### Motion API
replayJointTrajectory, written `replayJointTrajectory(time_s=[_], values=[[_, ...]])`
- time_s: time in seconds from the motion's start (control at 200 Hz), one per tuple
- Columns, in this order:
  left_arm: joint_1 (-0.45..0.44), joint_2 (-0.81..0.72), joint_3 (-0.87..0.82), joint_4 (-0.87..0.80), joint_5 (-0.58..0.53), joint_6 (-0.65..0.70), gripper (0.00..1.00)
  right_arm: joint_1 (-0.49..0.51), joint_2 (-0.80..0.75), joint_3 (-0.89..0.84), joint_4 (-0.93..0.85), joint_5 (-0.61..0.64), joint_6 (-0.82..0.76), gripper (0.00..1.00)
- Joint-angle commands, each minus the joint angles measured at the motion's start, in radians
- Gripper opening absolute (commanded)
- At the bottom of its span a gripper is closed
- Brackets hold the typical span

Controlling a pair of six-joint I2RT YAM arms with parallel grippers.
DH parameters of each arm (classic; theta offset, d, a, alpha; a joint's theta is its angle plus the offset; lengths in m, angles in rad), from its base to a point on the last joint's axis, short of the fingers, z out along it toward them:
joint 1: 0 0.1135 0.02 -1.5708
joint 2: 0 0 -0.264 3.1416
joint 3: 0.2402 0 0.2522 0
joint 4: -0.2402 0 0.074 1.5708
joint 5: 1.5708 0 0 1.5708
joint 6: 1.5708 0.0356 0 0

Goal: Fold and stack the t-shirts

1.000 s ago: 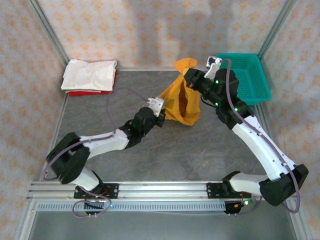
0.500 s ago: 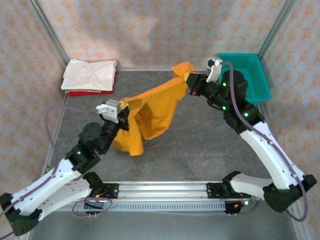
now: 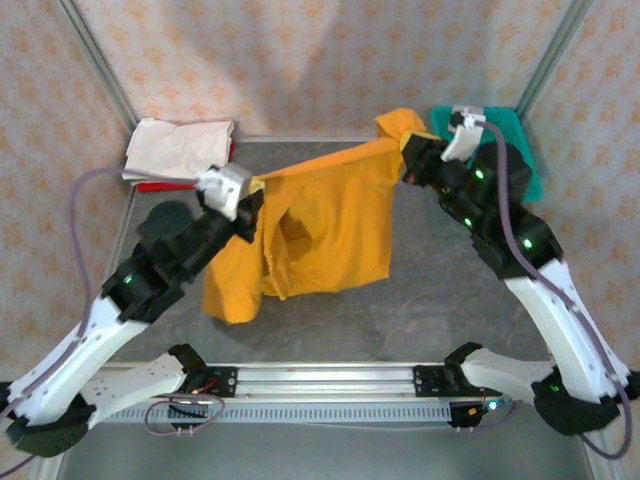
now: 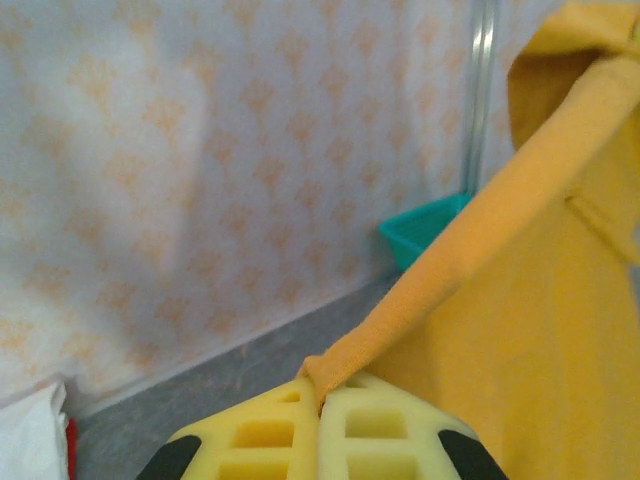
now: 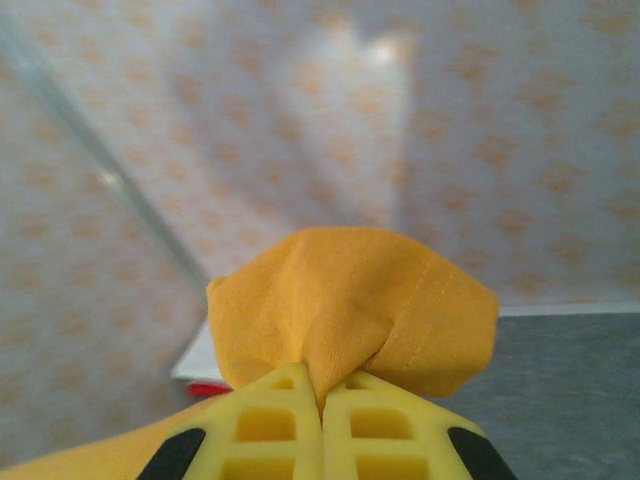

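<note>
Left pincer [image 3: 248, 196] pinching shirt [image 3: 330, 225] at left corner, right pincer [image 3: 412, 160] pinching far right corner. Cloth likely light, soft, sags between. Best hold at hemmed edges; thin fold may slip.

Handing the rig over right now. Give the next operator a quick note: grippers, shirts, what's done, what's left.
Left gripper: shut on one edge of the orange shirt.
Right gripper: shut on the opposite edge; shirt hangs spread between them.
White shirt lies on red shirt, far left corner: apparently done.
Left: lay orange shirt flat, fold, stack it there.
</note>
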Motion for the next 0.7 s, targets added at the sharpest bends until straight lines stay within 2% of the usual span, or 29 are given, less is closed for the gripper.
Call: replayJointTrajectory(time_s=[0.0,0.04,0.095,0.12,0.155,0.175,0.22,0.26,0.34,0.44,0.505,0.606,0.696], values=[[0.176,0.144,0.02,-0.004,0.146,-0.063,0.0,-0.063,0.184,0.05,-0.042,0.247,0.005,0.0],[0.246,0.209,0.01,0.053,0.207,-0.081,0.0,-0.09,0.255,0.069,-0.022,0.238,0.029,0.0],[0.307,0.313,0.008,0.117,0.206,-0.067,0.0,-0.128,0.357,0.105,0.008,0.235,0.058,0.0],[0.325,0.361,0.017,0.131,0.19,-0.05,0.13,-0.147,0.418,0.128,0.023,0.236,0.073,0.02],[0.344,0.427,0.039,0.141,0.158,-0.035,0.36,-0.168,0.487,0.165,0.029,0.216,0.087,0.16],[0.353,0.463,0.056,0.135,0.146,-0.033,0.45,-0.182,0.536,0.196,0.019,0.198,0.095,0.24],[0.361,0.517,0.105,0.091,0.133,-0.033,0.58,-0.209,0.63,0.284,-0.037,0.136,0.117,0.34],[0.358,0.538,0.126,0.054,0.134,-0.048,0.66,-0.229,0.691,0.354,-0.104,0.071,0.132,0.39],[0.326,0.468,0.044,0.102,0.125,-0.08,0.67,-0.228,0.692,0.335,-0.108,0.016,0.114,0.45],[0.234,0.334,-0.104,0.11,0.046,-0.087,0.72,-0.226,0.568,0.125,-0.027,-0.02,0.11,0.48],[0.181,0.297,-0.161,0.062,0.051,-0.12,0.72,-0.226,0.473,-0.038,0.031,-0.058,0.115,0.49],[0.098,0.331,-0.209,0.021,0.094,-0.171,0.71,-0.224,0.355,-0.248,0.11,-0.111,0.128,0.49],[0.017,0.431,-0.221,0.033,0.078,-0.199,0.7,-0.224,0.292,-0.384,0.178,-0.142,0.144,0.49]])
